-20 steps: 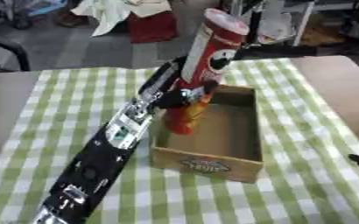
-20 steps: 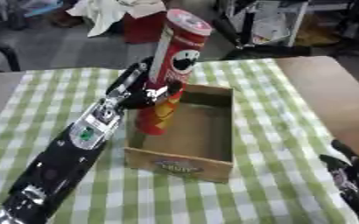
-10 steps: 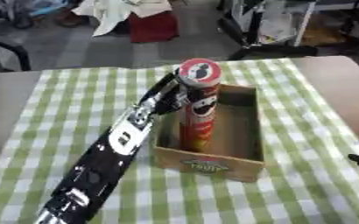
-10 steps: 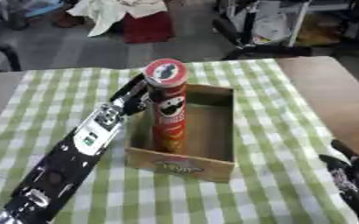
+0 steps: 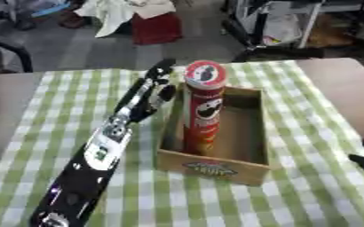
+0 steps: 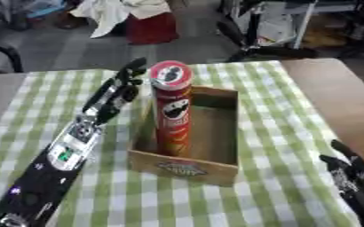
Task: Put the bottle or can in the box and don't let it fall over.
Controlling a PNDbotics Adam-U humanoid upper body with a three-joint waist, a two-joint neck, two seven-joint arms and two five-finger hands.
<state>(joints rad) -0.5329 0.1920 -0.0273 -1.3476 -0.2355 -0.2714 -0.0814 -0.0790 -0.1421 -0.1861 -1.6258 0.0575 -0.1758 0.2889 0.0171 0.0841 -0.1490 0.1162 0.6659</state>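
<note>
on the green-checked cloth (image 5: 53, 119) sits a wooden box (image 5: 216, 166), and the red can (image 5: 203, 108) stands upright inside it, against the left wall at about 9 o'clock from the box's middle, its lid well above the rim. the box's right half shows bare floor.

just left of the can, the left hand (image 5: 152, 91) lies outside the box, its fingers straight and relaxed, pointing toward 1 o'clock; it holds nothing and stands a little apart from the can. its arm runs down toward 7 o'clock across the cloth.

at 4 o'clock, near the lower right corner, the right hand (image 6: 348, 170) rests with fingers up, spread apart and straight, well away from the box.

beyond the table's far edge, at 11 o'clock, a red bin (image 5: 156, 26) with pale cloth draped over it stands on the floor.
</note>
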